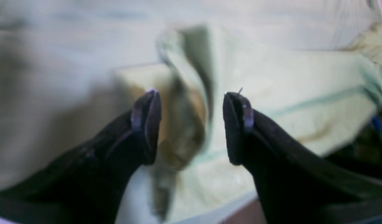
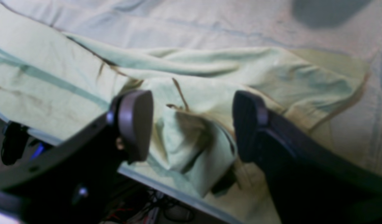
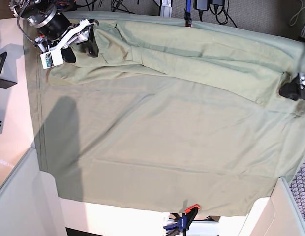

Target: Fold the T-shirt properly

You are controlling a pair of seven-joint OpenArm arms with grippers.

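1. Two black fingers of the left gripper [image 1: 192, 127] stand apart, released, a raised T-shirt [image 1: 271, 102] fold between them.
2. Right gripper [image 2: 192, 126] likewise spread, straddling another bunched fold.
3. One T-shirt lies along the tablecloth [image 3: 157, 152] edge; one orange clamp [image 3: 193, 208].

A grey-green tablecloth [image 3: 157, 147] covered the worktop [image 3: 15, 123], whose pale bare surface showed along the left edge in the base view. An orange-handled clamp [image 3: 184, 221] gripped the cloth at the near edge, and another clamp [image 3: 188, 20] held the far edge. Black cables [image 3: 216, 12] lay on grey carpet [image 3: 260, 14] beyond. White panels [image 3: 24, 196] stood at the near corners. A soft shadow [image 3: 64, 142] fell across the cloth.
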